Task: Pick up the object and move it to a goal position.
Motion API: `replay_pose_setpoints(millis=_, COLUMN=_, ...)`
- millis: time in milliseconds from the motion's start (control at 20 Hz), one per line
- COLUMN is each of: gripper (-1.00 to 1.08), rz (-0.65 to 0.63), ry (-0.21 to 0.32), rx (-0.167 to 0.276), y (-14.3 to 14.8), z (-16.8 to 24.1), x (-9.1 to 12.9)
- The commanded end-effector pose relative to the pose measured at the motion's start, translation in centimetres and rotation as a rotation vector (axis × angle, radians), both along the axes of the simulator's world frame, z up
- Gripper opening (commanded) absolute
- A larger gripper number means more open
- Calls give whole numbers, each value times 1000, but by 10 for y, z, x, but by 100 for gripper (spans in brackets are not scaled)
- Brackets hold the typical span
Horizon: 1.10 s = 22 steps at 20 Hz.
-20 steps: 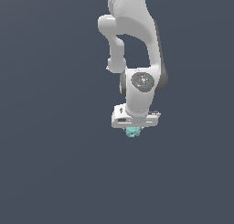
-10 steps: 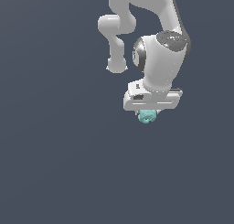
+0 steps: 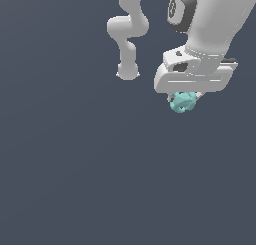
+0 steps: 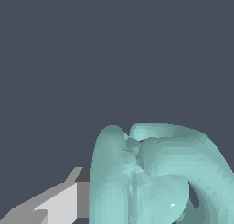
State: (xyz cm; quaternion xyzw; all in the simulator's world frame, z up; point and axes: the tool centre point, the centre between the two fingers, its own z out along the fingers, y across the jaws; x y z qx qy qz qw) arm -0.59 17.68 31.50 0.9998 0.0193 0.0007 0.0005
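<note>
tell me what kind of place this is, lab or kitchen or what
Neither: it looks like a bare simulated scene. A flat, featureless grey backdrop fills both views, with no furniture or walls. All that shows is a smooth white robot arm and the faceted teal knobbly object held in its gripper.

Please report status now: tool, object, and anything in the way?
Tool shut on object. Object teal, lumpy, hanging under the white hand, fills the lower right of the wrist view. Nothing seen in the way.
</note>
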Motion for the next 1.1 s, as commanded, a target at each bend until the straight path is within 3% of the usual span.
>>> replay_pose_setpoints(millis=0, gripper=-100, rz=0, ry=1, rx=0, y=13, z=27, x=-4)
replay_pose_setpoints(millis=500, gripper=-100, rz=-1, ry=1, rx=0, y=53, z=110, x=-14)
replay_pose_setpoints(millis=1050, gripper=-100, rz=-1, ry=1, rx=1, y=69, z=142, x=-15)
